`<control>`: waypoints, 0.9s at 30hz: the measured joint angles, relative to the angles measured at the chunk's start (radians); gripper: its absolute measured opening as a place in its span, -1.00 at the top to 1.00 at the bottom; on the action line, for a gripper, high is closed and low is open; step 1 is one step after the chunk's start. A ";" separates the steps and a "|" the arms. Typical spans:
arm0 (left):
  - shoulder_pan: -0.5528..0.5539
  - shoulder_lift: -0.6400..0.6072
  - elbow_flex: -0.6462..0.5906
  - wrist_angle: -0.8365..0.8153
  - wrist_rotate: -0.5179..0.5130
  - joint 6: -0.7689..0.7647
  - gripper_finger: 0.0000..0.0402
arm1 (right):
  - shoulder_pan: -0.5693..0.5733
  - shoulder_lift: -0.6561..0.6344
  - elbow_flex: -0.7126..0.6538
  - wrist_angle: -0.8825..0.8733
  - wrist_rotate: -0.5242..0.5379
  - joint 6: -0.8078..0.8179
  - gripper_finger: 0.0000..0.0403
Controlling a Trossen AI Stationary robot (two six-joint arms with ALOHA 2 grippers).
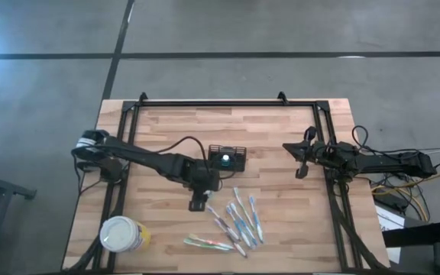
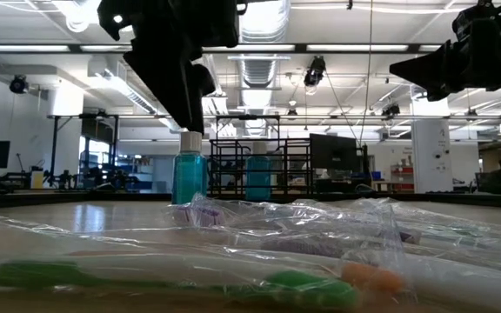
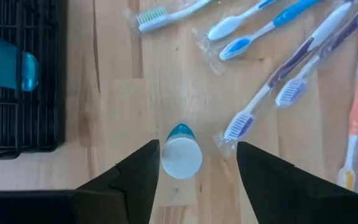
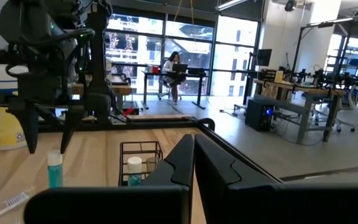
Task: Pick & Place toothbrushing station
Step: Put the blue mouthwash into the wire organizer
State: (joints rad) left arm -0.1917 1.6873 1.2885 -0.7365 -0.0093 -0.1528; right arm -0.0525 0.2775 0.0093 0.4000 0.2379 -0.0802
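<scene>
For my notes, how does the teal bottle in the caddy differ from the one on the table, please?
The caddy bottle stands inside the wire caddy; the table bottle on bare wood. The table bottle sits between the open left end effector's fingers; the caddy bottle doesn't. Both: teal, white-capped, upright.

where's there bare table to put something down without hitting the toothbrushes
Free: the far strip of table behind the black caddy, and the wood between the caddy and the parked right gripper. Also the near right corner. Crowded: the wrapped toothbrushes, the small bottle under the left gripper, and the white-lidded cup.
</scene>
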 joint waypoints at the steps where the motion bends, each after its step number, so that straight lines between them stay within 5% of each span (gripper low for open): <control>1: 0.001 0.007 0.000 0.000 -0.008 0.000 -0.08 | 0.000 0.000 0.000 0.000 0.000 0.001 0.96; 16: 0.007 0.051 0.000 0.008 -0.021 0.019 -0.05 | 0.000 0.000 0.000 0.000 0.000 -0.005 0.96; 27: 0.008 0.051 0.000 0.010 -0.046 0.030 0.41 | 0.000 0.000 0.000 0.000 0.000 -0.006 0.96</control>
State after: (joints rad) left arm -0.1833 1.7382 1.2888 -0.7261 -0.0550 -0.1230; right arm -0.0525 0.2777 0.0093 0.3996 0.2379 -0.0860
